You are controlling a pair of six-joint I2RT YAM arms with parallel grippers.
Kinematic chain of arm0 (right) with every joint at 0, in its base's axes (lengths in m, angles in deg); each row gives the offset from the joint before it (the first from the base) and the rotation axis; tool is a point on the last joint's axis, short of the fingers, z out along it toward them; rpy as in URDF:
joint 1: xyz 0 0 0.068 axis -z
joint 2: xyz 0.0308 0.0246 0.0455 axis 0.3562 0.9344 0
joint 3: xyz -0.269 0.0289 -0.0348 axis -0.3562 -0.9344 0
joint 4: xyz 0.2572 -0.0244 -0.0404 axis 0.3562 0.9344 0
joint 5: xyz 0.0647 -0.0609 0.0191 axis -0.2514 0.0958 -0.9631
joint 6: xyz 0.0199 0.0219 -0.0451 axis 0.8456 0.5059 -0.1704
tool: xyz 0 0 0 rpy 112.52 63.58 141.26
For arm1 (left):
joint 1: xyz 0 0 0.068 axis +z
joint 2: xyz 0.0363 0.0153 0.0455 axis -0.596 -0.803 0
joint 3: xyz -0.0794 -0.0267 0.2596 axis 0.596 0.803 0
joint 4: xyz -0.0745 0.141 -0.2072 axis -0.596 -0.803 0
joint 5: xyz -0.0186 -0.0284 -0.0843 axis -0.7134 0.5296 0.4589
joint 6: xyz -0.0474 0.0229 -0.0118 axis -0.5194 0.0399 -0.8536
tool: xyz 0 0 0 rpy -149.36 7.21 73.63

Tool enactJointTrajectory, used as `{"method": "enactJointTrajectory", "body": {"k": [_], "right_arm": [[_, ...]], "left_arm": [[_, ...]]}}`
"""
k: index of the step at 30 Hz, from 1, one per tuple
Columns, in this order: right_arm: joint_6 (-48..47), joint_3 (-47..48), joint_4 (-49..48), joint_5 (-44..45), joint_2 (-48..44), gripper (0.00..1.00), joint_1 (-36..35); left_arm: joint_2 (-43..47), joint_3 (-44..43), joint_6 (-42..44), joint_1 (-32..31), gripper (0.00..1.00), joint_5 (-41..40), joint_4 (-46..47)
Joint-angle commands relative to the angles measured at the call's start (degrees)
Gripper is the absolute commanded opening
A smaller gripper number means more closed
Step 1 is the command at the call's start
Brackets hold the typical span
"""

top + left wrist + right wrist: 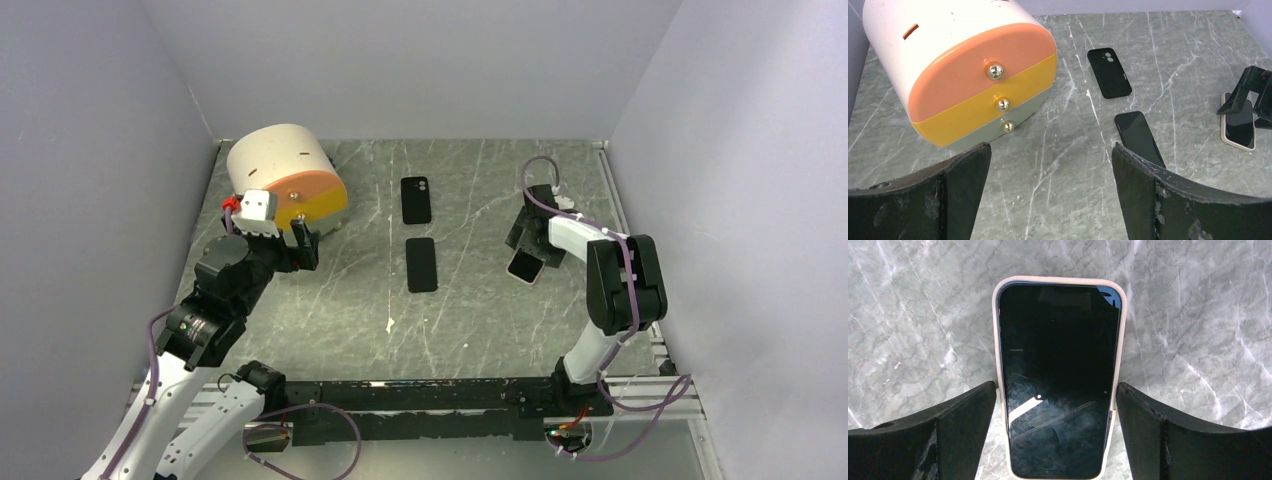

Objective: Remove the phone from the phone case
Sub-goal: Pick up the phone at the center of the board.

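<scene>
Right tool (528, 248) is hanging low over the right side of the desk (480, 320) in the top view, directly above the phone (524, 266), which is lying flat and slightly angled in its pale phone case. Left tool (270, 238) is hovering in front of a rounded drawer box (285, 175) at the far left. Between the arms, a black case (416, 200) and a dark handset (421, 264) are lying one behind the other, apart from each other.

Through the left wrist camera I am seeing the left tool (1050, 150) spread wide and gripping nothing, with bare desk between its fingers. The drawer box (963, 75) is showing orange, yellow and grey fronts with small metal knobs. The black case (1109, 72), the dark handset (1139, 137) and, far right, the phone (1238, 125) under the other arm are all lying on the desk.

Through the right wrist camera I am looking at the right tool (1056, 387) standing wide astride the phone (1058, 380), one finger just beside each long edge. I cannot tell whether either is touching. The phone is facing screen up, sitting fully inside the cream phone case (996, 330).
</scene>
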Motion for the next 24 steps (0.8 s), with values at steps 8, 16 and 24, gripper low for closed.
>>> {"method": "enactJointTrajectory", "body": {"k": [8, 16, 24], "right_arm": [[-0.5, -0.84, 1.95, -1.62, 0.04, 0.67, -2.35], [-5.51, -3.36, -2.66, -7.36, -5.26, 0.35, -2.86], [-20.26, -4.51, -8.69, -12.77, -12.23, 0.22, -9.27]], "left_arm": [[-0.48, 0.2, -1.58, 0.86, 0.94, 2.43, 0.93], [-1.94, -0.68, -2.9, 1.91, 0.94, 7.26, 0.57], [-6.11, -3.43, -5.94, 2.12, 0.94, 14.73, -2.13]]}}
